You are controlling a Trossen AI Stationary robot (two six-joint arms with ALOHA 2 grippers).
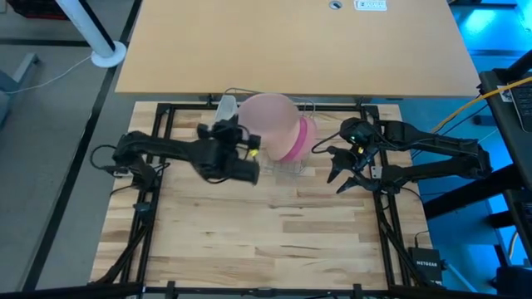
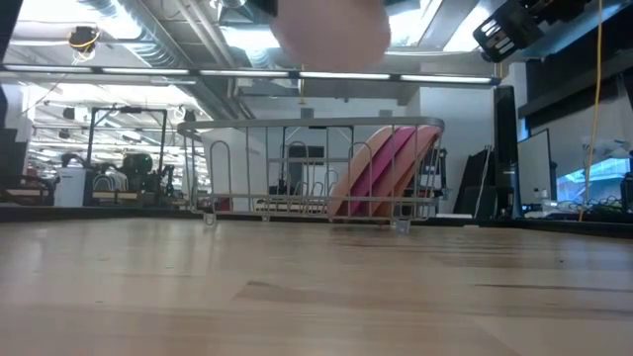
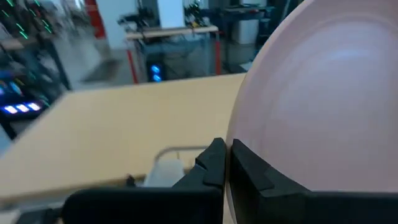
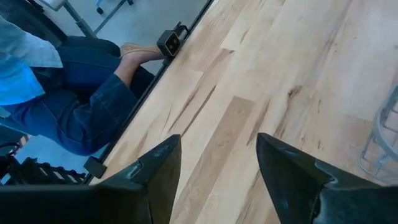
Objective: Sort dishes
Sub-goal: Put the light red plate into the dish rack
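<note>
My left gripper (image 1: pixel 249 141) is shut on the pale peach-pink plate (image 1: pixel 270 119), held high above the silver wire rack (image 2: pixel 297 168); the plate also shows in the low view (image 2: pixel 331 25) and fills the right part of the left wrist view (image 3: pixel 323 93). In the rack, the magenta plate (image 2: pixel 396 163) and the tan-brown plate (image 2: pixel 358 173) stand on edge, leaning against the wires at the rack's right end. From above the magenta plate (image 1: pixel 303 141) shows beside the lifted one. My right gripper (image 1: pixel 339 170) is open and empty, right of the rack, above the table. My left gripper pinches the pale plate's rim (image 3: pixel 239 134) between its two fingers (image 3: pixel 214 165), one finger on each face. The fingers come from the table's left side. The plate is lifted clear of the rack and the table, standing tilted on edge.
A whitish thing (image 1: pixel 226 105) sits at the rack's far left corner. The rack stands at the table's far middle; bare wooden table (image 1: pixel 274 232) lies on the near side. A seated person's legs (image 4: pixel 81 106) show beyond the table's edge in the right wrist view.
</note>
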